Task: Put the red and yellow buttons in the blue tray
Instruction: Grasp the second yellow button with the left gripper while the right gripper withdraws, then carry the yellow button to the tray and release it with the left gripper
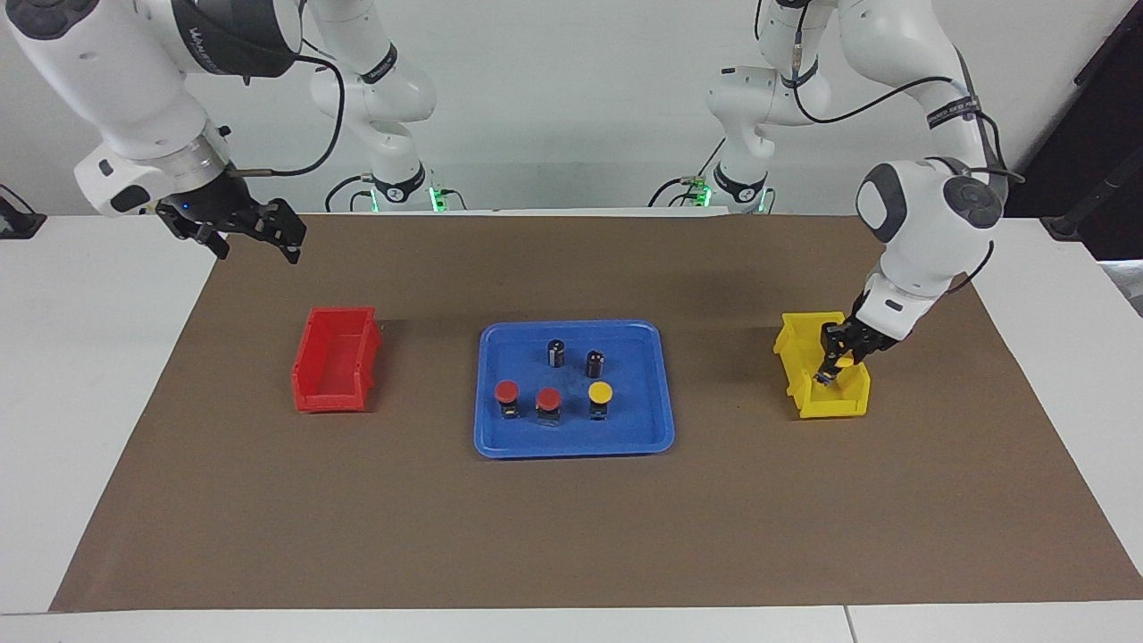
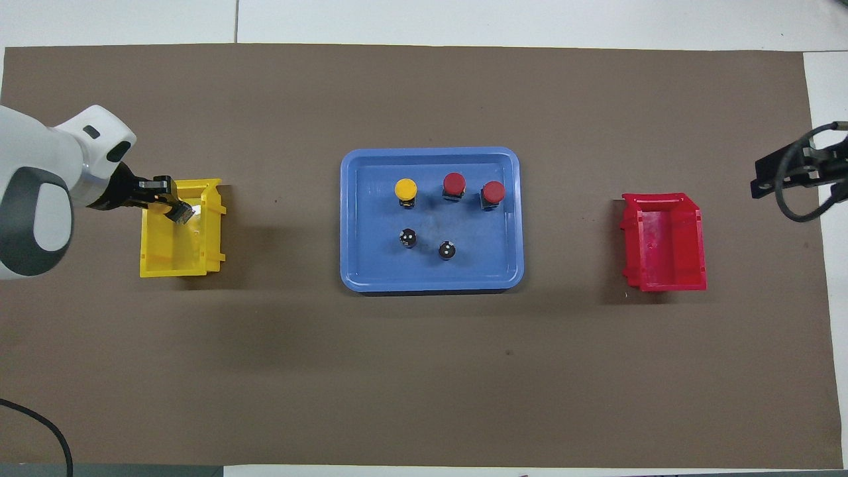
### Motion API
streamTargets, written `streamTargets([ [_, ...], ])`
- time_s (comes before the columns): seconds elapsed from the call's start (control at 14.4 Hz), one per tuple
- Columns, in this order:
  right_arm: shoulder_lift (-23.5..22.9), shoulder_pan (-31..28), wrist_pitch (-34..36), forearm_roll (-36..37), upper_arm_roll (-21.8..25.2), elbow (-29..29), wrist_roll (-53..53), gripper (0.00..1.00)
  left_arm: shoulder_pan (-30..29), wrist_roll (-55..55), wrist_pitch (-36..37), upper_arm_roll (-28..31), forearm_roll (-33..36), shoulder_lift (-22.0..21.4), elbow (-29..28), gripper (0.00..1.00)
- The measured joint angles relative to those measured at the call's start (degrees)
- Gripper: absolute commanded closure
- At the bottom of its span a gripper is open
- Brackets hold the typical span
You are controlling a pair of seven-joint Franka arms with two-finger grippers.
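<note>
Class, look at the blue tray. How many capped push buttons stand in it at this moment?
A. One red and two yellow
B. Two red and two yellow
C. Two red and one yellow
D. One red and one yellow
C: the blue tray holds two red buttons and one yellow button in a row, plus two dark capless cylinders.

The blue tray (image 1: 487, 439) lay flat mid-table. In it two red buttons (image 1: 506, 392) and one yellow button (image 1: 600, 392) stood upright in a row, apart from each other.
</note>
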State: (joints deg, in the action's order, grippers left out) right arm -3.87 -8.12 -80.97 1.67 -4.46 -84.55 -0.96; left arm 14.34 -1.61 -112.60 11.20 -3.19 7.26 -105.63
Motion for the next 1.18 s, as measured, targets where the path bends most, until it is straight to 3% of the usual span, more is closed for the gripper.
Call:
streamTargets([
  [0.14, 1.02, 0.27, -0.17, 0.00, 1.88, -1.28, 0.40, 0.00, 1.92, -3.94, 6.50, -0.22, 1.96, -0.01, 7.22, 0.98],
  [0.35, 1.16, 1.25, -1.52, -0.02, 4.39, -1.56, 0.68, 0.00, 7.34, -13.58, 6.79, -0.73, 2.16, 1.47, 12.43, 0.98],
  [0.69, 2.56, 1.50, -2.81, -0.02, 4.96, -4.57, 0.68, 0.00, 16.21, -23.29, -1.14, -1.26, -1.05, 7.71, 13.07, 0.98],
  [0.9, 2.71, 2.01, -2.90, -0.02, 4.95, -4.66, 0.68, 0.00, 19.02, -26.48, -5.14, -1.28, -7.85, 12.79, 13.17, 0.98],
  [1.18, 2.73, 3.13, -3.75, 0.03, 4.94, -4.66, 0.68, 0.00, 21.69, -42.61, -9.39, -1.34, -10.57, 16.46, 13.60, 0.98],
])
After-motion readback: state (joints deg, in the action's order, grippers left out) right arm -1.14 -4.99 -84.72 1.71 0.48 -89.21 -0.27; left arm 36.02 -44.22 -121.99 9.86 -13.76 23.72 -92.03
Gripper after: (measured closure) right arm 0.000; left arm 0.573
